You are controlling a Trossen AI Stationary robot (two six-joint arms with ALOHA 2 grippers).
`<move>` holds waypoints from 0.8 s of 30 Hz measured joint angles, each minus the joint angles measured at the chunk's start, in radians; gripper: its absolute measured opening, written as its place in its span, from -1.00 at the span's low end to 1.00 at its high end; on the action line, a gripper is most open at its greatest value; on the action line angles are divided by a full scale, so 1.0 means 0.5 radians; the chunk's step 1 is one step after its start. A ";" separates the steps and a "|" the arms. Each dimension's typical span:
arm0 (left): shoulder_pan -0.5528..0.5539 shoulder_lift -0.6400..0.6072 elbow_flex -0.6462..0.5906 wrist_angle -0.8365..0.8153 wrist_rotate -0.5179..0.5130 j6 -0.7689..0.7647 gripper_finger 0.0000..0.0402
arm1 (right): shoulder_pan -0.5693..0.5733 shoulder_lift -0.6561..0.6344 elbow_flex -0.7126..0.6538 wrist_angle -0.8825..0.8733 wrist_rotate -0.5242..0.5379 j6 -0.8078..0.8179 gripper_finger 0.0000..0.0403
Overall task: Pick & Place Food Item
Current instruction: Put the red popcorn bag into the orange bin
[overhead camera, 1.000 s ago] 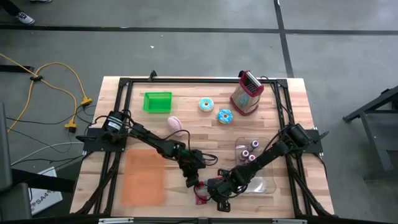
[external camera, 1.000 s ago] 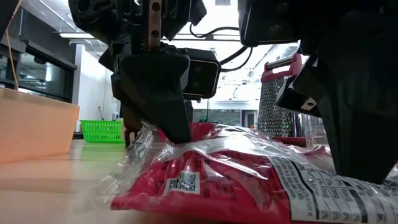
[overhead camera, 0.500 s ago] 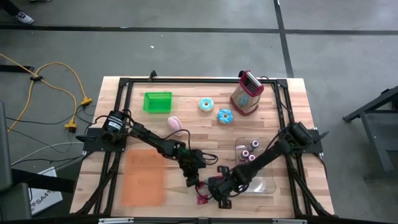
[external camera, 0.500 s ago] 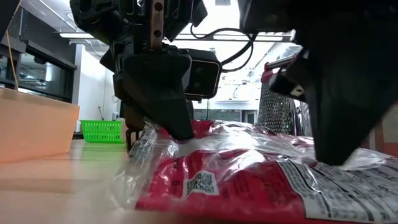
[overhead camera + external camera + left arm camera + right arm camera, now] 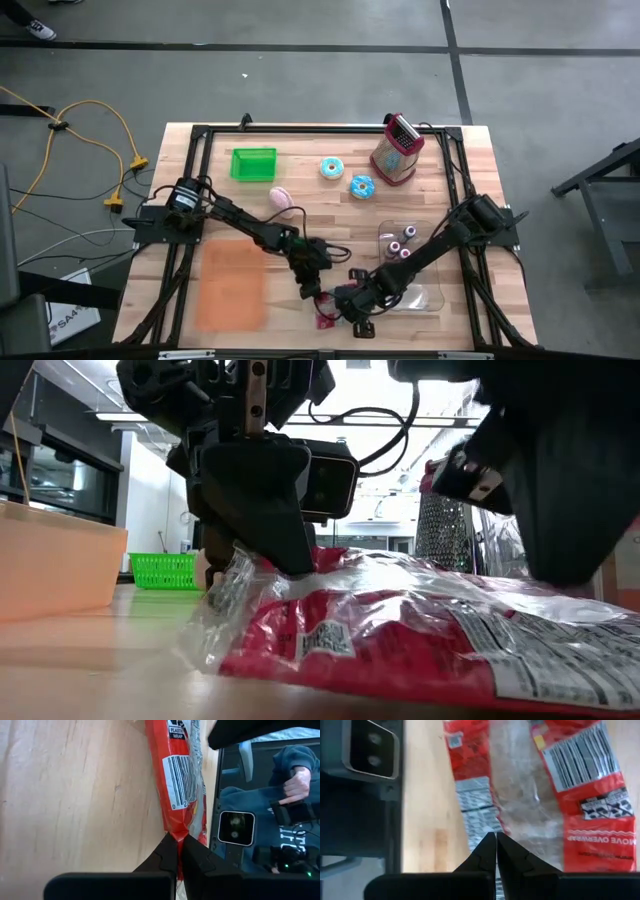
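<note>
A red food packet (image 5: 322, 318) in clear wrap lies near the middle of the table's near edge; the low view shows it close up (image 5: 400, 640). My left gripper (image 5: 314, 293) stands at the packet's far left end and is shut on it (image 5: 178, 840). My right gripper (image 5: 352, 315) is over the packet's right side, shut but empty. In the low view the right gripper is the big dark mass (image 5: 570, 490) above the packet's right part. My left gripper pinches the packet's crimped end seam (image 5: 177, 827) between its two fingers, slanting down from the table's far left. The packet runs on away from the fingertips, and the clear end (image 5: 232, 585) is gathered and raised at the fingers. My right gripper holds nothing between its two fingers, coming steeply from above. The film lies below the fingers. In the low view the gripper's fingertip shows above the packet.
An orange tray (image 5: 232, 285) lies left of the packet. Farther back are a green basket (image 5: 253, 164), a pink item (image 5: 281, 198), two blue doughnuts (image 5: 332, 168) (image 5: 361, 186) and a grater (image 5: 397, 150). A clear container (image 5: 405, 250) sits at the right. A person (image 5: 280, 820) sits beyond the near edge.
My right gripper has risen a little off the packet, staying shut. The packet's right part has stayed low, while the left end stays in my left gripper, which has kept still.
</note>
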 joint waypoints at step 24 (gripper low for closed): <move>0.042 -0.290 -0.006 -0.035 0.117 0.063 -1.00 | 0.118 -0.259 0.004 0.008 0.263 -0.001 -0.99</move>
